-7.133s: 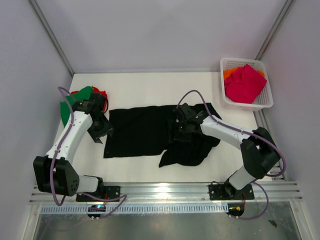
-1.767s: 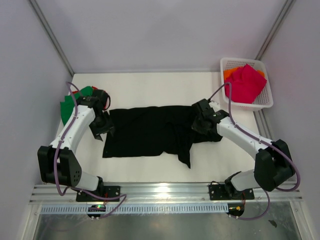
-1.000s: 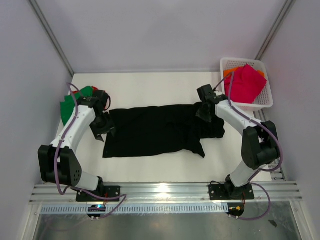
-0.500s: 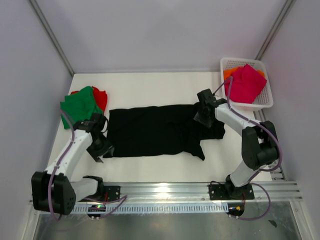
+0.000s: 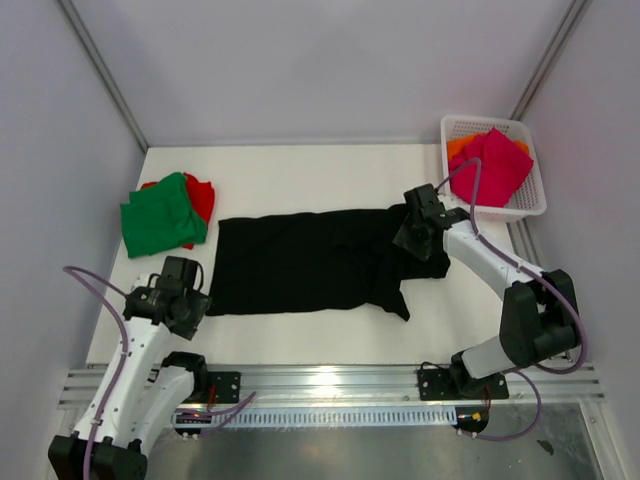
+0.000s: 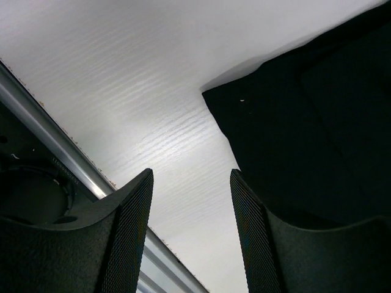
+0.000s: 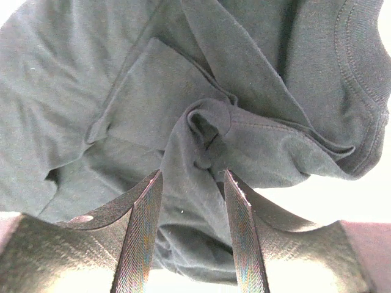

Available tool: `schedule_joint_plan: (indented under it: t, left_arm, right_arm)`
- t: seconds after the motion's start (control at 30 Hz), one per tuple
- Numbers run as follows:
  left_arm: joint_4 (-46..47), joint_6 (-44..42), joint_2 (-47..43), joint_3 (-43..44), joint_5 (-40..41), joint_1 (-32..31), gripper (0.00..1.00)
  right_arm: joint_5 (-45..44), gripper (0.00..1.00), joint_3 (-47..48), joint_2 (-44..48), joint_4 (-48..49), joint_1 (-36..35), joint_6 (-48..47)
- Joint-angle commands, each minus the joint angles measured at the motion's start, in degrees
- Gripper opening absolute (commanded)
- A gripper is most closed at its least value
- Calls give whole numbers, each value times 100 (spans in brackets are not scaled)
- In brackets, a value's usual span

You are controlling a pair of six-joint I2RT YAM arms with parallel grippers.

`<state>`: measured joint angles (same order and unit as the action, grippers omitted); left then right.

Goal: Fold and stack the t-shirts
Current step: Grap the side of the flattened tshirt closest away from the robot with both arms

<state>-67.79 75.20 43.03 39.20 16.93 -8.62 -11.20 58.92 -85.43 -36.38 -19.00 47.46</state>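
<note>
Although both pincers stand open, we find only the right one over cloth.
Black shirt: spread flat along the middle of the table, its right end rumpled.
Right gripper: low over that rumpled end; in the wrist view the jaws are parted with a raised fold between them, and we cannot tell if the pads touch it.
Left gripper: near the shirt's near-left corner; in its wrist view the jaws are apart over bare table, holding nothing.
Green shirt: folded at far left, lying on the red shirt.
Basket: far right corner, holding the pink shirt over the orange shirt.
</note>
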Motion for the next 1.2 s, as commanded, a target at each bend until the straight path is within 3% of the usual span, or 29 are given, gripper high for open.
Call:
schedule_joint_plan:
  t: [0.0,0.43,0.6,1.17]
  left_arm:
    - [196,434,13,-149,285,-8,56]
    - [530,355,303,-264,223,-8,56]
    - [661,162,557,-98,232,-17,56]
    - [671,-119,848,132,214,-8,56]
  right_arm:
    - [30,50,-160,412,78,11,-35]
    - [1822,51,-2392,2222,562,-296,175]
    - [2051,51,-3253,2899,772,-446,456]
    - [2069,51,-3913,3296,843,-490,606]
